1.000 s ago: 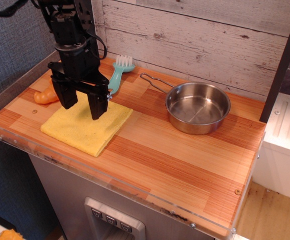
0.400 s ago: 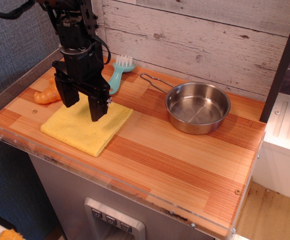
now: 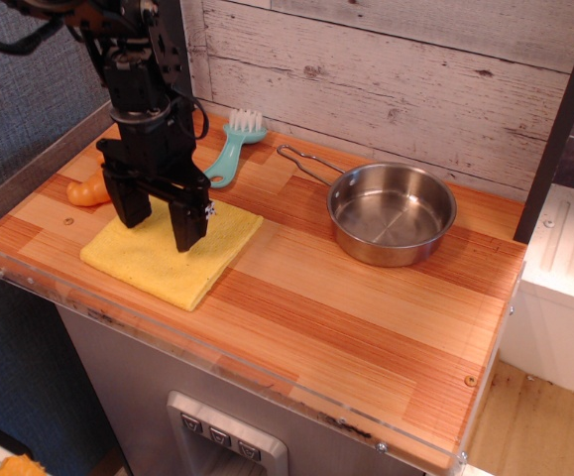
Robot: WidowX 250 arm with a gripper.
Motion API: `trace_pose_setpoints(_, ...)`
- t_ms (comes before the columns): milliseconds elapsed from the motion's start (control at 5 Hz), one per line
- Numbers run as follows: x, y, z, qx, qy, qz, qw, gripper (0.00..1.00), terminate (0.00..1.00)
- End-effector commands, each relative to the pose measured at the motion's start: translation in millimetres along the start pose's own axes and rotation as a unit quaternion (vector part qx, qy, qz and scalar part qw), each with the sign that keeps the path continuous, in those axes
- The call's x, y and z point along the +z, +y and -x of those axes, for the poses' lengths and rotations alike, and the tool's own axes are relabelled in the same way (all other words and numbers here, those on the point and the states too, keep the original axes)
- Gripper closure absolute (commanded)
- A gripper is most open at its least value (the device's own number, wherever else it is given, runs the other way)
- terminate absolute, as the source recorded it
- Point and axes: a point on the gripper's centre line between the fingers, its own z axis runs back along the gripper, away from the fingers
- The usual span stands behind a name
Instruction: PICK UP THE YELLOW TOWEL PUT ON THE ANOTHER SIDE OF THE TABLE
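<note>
Gripper [image 3: 161, 230] lower than before (jaws apart) over yellow towel [image 3: 172, 252]

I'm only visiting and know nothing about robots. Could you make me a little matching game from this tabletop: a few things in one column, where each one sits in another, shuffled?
Things:
1. yellow towel
2. steel pan
3. teal brush
4. orange toy

Places:
A. towards the right of the table, close to the plank wall
B. left edge, partly hidden behind the arm
C. flat on the left side, under the open jaws of the gripper
D. at the back, bristles towards the wall

Pairs: 1-C, 2-A, 3-D, 4-B
</note>
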Motion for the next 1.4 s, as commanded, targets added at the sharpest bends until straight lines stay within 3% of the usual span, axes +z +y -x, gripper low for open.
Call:
trace_pose_setpoints(0,-12,-5,-3,-0.005,-0.008,-0.013,0.9999,0.00,0.00)
trace_pose_setpoints(400,-29,-25,12,-0.015,0.019,-0.017,0.9996,0.00,0.00)
trace_pose_setpoints(800,-21,-71,20,-0.031,0.002,0.042,0.9986,0.00,0.00)
trace_pose_setpoints(1200,-15,-133,15,-0.065,-0.014,0.053,0.9964,0.00,0.00)
